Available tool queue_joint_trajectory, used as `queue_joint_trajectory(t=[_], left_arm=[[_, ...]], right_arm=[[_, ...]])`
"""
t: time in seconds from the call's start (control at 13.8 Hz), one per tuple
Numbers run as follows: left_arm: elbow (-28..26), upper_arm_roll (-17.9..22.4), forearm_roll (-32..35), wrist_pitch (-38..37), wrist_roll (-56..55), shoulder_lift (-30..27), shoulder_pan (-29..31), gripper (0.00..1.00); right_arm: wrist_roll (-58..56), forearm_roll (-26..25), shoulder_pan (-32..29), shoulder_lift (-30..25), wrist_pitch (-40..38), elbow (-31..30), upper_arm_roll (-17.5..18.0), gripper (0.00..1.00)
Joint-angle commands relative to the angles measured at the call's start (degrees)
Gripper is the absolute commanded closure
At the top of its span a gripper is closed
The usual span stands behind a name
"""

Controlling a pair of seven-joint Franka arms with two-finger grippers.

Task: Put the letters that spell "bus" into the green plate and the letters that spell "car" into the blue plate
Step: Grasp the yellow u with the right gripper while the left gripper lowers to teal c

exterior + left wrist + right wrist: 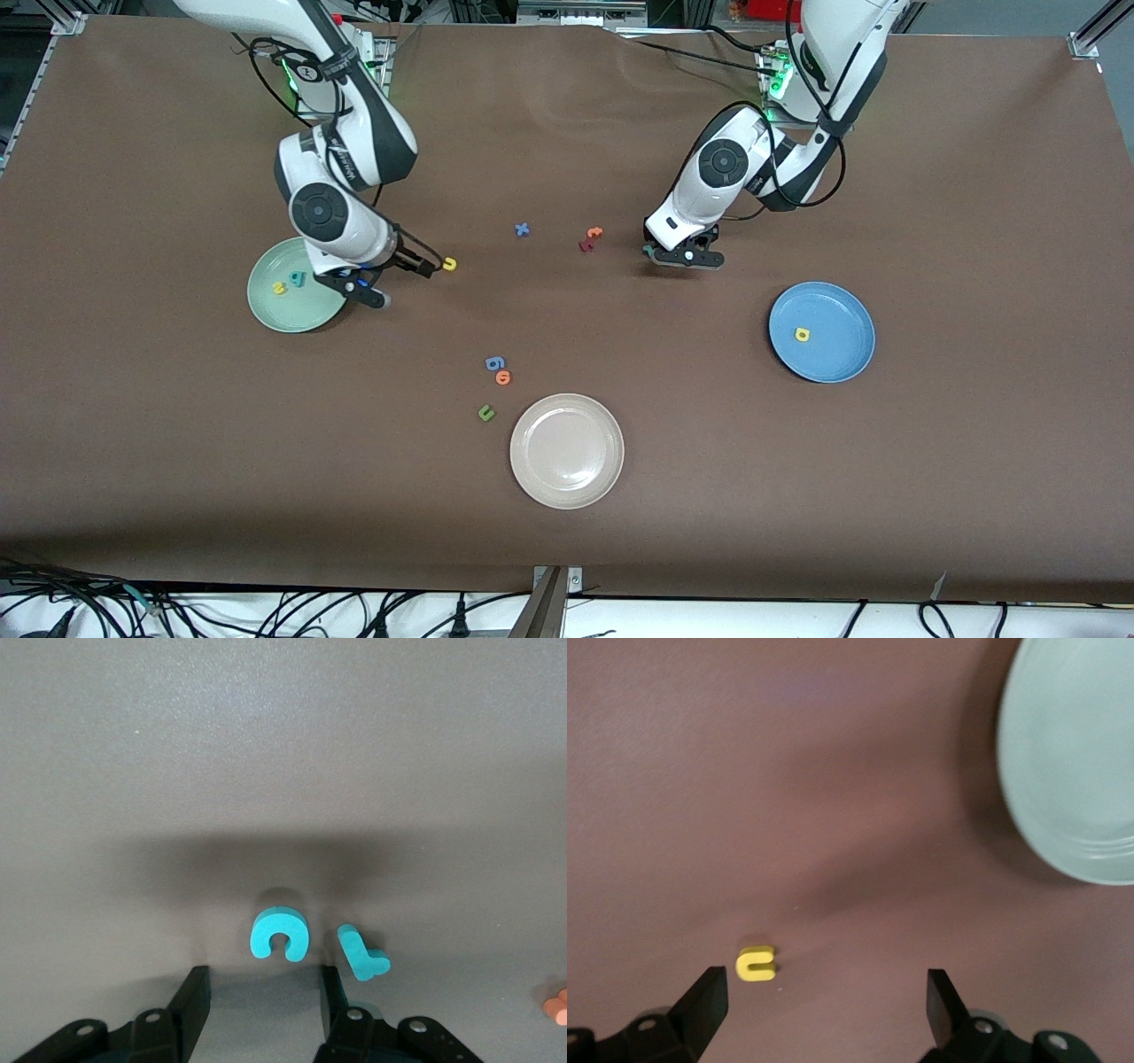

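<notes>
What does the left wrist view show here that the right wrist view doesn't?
Only the left wrist view: the teal c and teal r lying apart on the table, with the open left gripper at the c. Only the right wrist view: the yellow u, the green plate and the wide-open right gripper. Both share the bare brown table.

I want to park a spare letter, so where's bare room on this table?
Bare table lies between the beige plate and the blue plate, and nearer the camera than the green plate. It is crowded beside the beige plate, around the blue 6, orange o and green u.
</notes>
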Motion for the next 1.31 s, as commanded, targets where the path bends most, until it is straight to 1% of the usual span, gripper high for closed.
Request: queue_joint_trajectory(t=[0.0, 0.29, 0.44, 0.65, 0.73, 0.8, 0.94, 1.16, 1.23], left_arm=[[1.2, 0.4, 2.3, 0.3, -2.3, 1.5, -1.6, 0.47], [1.7, 0.4, 2.4, 0.3, -3.4, 1.9, -1.7, 0.49], [1.9, 0.4, 2.4, 0.3, -3.4, 2.0, -1.7, 0.5], [2.7, 1.1, 5.2, 0.3, -4.1, 2.7, -1.5, 0.5], [3.0, 1.2, 6.1, 0.3, -4.6, 2.9, -1.6, 0.5], [3.3, 1.2, 6.6, 0.3, -5.2, 3.4, -1.5, 0.5], [3.4, 1.2, 6.7, 0.3, -5.4, 3.5, -1.6, 0.5], [3.4, 1.2, 6.7, 0.3, -5.4, 3.5, -1.5, 0.51], [3.4, 1.2, 6.7, 0.3, -5.4, 3.5, -1.5, 0.52]], right_arm=[[1.0, 0.4, -0.4, 1.7, 3.8, -0.4, 2.2, 0.01], [2.4, 0.4, 0.0, 4.4, 11.7, -1.8, 4.9, 0.01], [2.3, 0.3, 0.2, 5.1, 14.6, -3.0, 4.9, 0.02], [2.4, 0.3, 0.4, 5.7, 14.8, -3.8, 4.9, 0.11], [2.4, 0.3, 0.5, 5.7, 14.8, -3.9, 4.9, 0.17], [2.5, 0.3, 0.5, 5.9, 15.0, -4.2, 5.0, 0.19], [2.6, 0.3, 0.7, 6.0, 15.2, -4.4, 5.5, 0.19], [2.6, 0.3, 0.8, 6.1, 20.1, -6.7, 5.6, 0.19], [2.6, 0.3, 0.8, 6.4, 20.3, -6.8, 5.6, 0.19]])
